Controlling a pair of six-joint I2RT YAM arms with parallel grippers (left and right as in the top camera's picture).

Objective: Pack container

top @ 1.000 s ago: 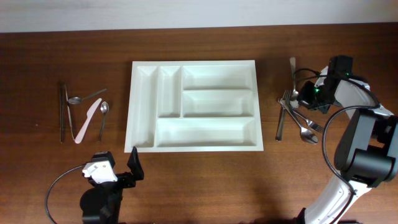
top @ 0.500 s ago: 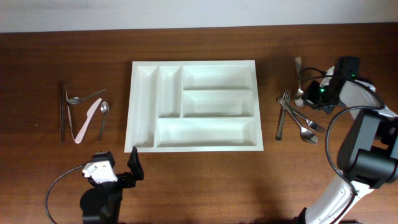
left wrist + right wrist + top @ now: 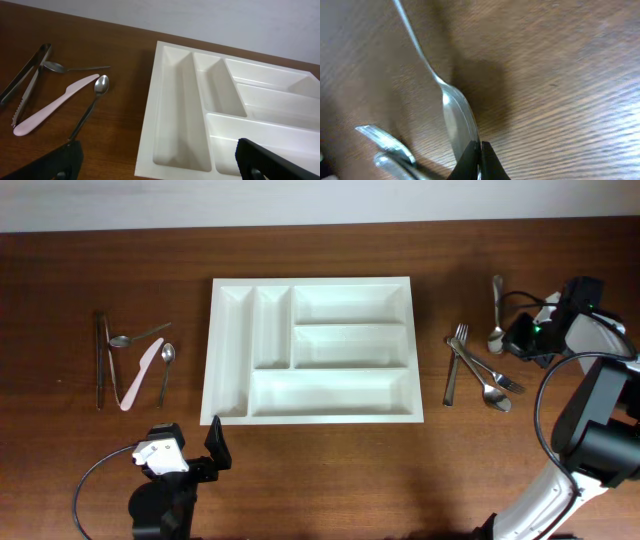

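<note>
At table centre: the container (image 3: 310, 350) lies flat, long side running 9 to 3 o'clock. All five compartments look bare.
3 o'clock of container: cutlery pile (image 3: 480, 370) of two forks and a spoon on the wood, well apart from the tray wall.
9 o'clock of container: tongs (image 3: 100, 360), pink knife (image 3: 140, 373) and small spoons (image 3: 166, 365), loosely grouped.
Right gripper (image 3: 479, 157): jaws pinched together on the bowl tip of a spoon (image 3: 454, 112), just past the pile on its 2 o'clock side. Handle points toward 12 o'clock. The shadow beside the bowl suggests it sits off the wood, but I cannot confirm that.
Left gripper (image 3: 160, 150): parked at 7 o'clock of the container, fingers spread wide, holding nothing.
Step in hand: I read this as the first pick, with nothing packed yet.
Next move: I lower the spoon onto the wood beside the pile and release.
Caution: the grip sits at the extreme bowl end, so the handle may swing. I go slowly.
</note>
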